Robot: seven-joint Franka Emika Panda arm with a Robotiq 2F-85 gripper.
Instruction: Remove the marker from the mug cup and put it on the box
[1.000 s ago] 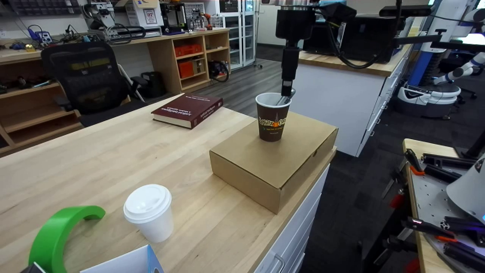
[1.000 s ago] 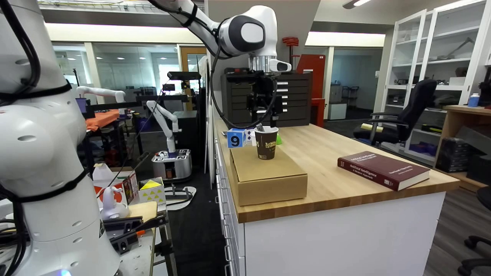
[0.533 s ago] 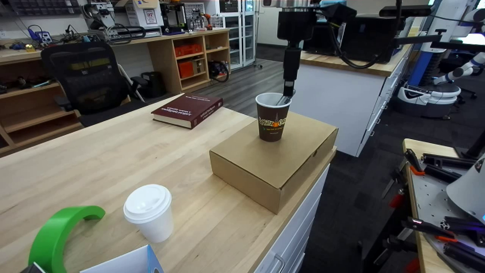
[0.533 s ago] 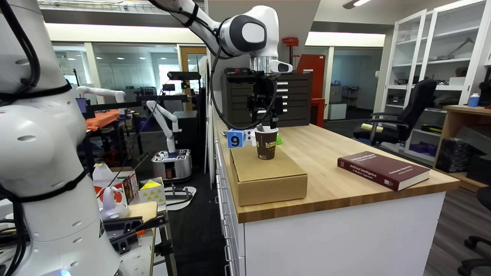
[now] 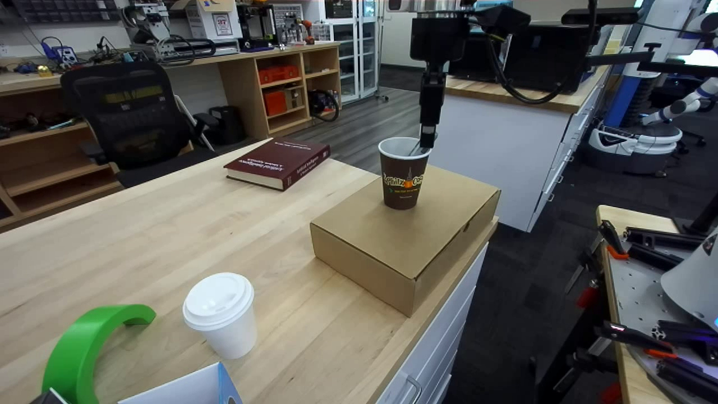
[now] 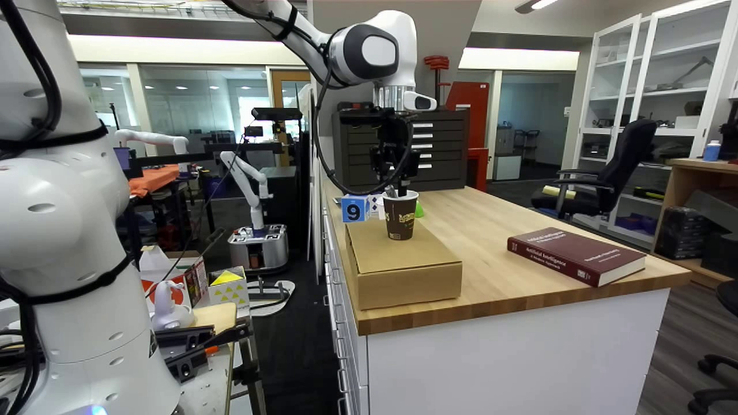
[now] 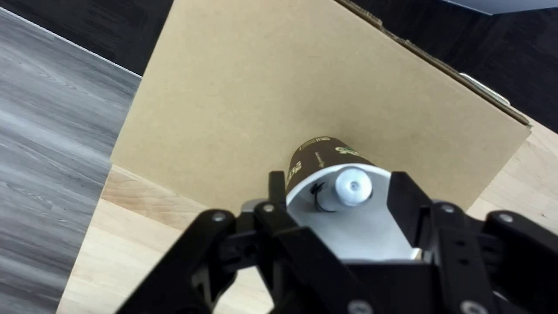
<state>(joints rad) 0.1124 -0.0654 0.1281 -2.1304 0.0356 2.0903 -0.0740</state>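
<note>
Pale wood tabletop (image 5: 263, 241) had box (image 5: 387, 233) near its edge, paper cup (image 5: 403, 175) upright on the box; maroon book (image 5: 277, 160) lay well apart on same top. Rm bkgd: mesh-back chair (image 5: 123, 106), dk drawer cabinet (image 6: 450, 155). White lidded cup (image 5: 221, 314) & green arch (image 5: 76, 345) showed clearly in an exterior view; white robot arm (image 6: 380, 49) & blue "9" block (image 6: 354, 208) did so in an exterior view. Only wrist view gave the pale round end of the marker (image 7: 353, 186), which stood tilted inside cup. Gripper (image 7: 338, 187) was wide, jaws well apart at cup mouth w/ marker btwn them, gap either side; couldn't tell if they touched the rim.
</note>
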